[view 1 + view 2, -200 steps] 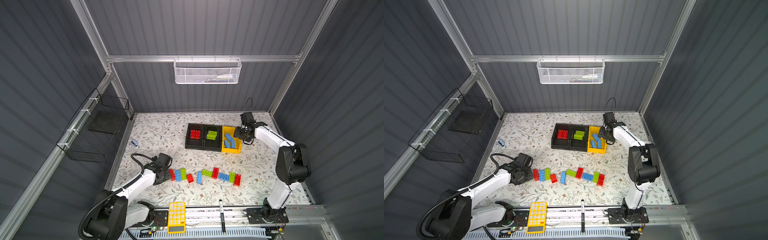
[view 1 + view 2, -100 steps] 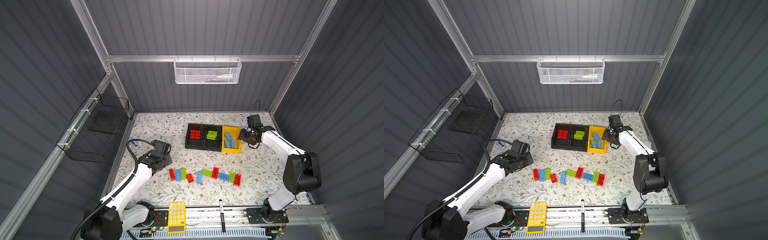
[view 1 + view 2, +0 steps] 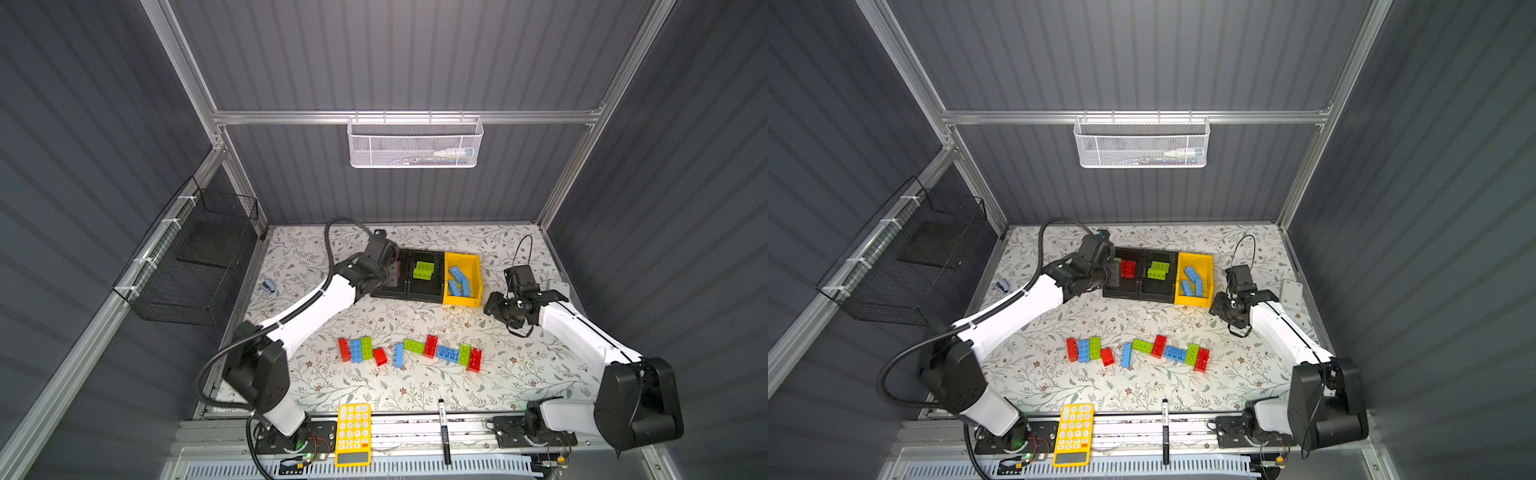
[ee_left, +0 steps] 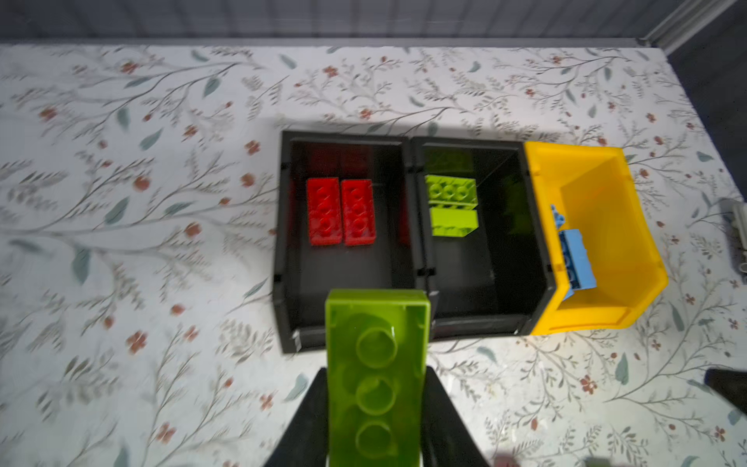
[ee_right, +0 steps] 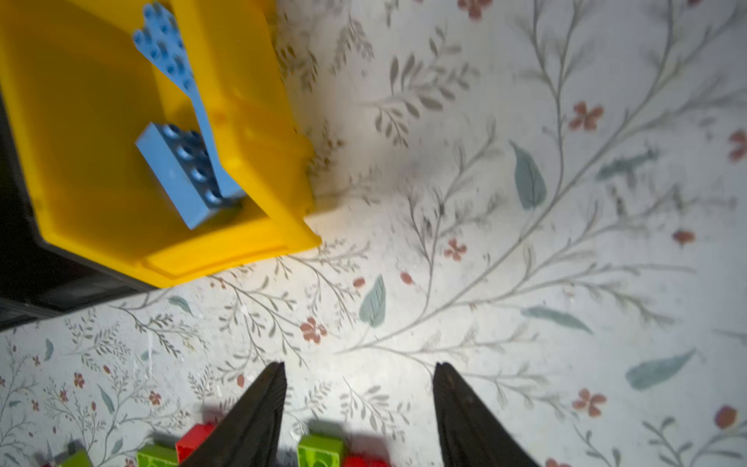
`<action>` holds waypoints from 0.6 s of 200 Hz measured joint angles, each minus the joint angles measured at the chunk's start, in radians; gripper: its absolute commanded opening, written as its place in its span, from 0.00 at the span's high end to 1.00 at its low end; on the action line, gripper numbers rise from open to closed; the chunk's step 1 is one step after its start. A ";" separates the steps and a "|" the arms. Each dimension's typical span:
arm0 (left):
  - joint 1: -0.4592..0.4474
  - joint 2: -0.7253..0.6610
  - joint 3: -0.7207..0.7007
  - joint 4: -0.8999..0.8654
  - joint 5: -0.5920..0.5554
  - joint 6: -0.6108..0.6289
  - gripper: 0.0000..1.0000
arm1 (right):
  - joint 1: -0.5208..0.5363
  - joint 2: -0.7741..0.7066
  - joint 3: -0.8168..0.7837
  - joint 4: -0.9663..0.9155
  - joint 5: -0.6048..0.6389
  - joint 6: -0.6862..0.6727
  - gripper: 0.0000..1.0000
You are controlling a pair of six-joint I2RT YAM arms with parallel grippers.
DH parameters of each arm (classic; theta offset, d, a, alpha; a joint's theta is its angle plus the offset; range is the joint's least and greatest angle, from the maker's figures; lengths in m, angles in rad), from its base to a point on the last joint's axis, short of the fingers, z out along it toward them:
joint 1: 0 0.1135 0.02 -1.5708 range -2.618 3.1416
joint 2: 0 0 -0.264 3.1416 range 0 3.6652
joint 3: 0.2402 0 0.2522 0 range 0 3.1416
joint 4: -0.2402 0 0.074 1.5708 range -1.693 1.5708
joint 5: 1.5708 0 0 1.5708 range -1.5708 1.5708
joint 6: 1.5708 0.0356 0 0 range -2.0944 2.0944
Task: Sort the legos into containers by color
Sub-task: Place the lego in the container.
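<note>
While a green brick (image 4: 378, 323) is clamped in the left gripper (image 4: 376, 372) above the edge of the red-brick bin (image 4: 283, 242), beside the green-brick bin (image 4: 477, 323), near the yellow bin (image 5: 226, 250) the right gripper (image 5: 359, 376) is held apart and empty above the table (image 5: 525, 263).
</note>
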 measured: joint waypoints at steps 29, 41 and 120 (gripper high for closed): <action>-0.028 0.183 0.165 0.068 0.063 0.063 0.70 | 0.019 -0.058 -0.063 -0.022 -0.012 0.032 0.38; -0.034 0.254 0.226 0.082 0.088 0.081 0.70 | 0.029 -0.078 -0.079 -0.032 -0.018 0.047 0.38; -0.045 0.510 0.340 0.101 0.165 0.097 0.64 | 0.111 -0.076 -0.108 -0.024 -0.014 0.135 0.34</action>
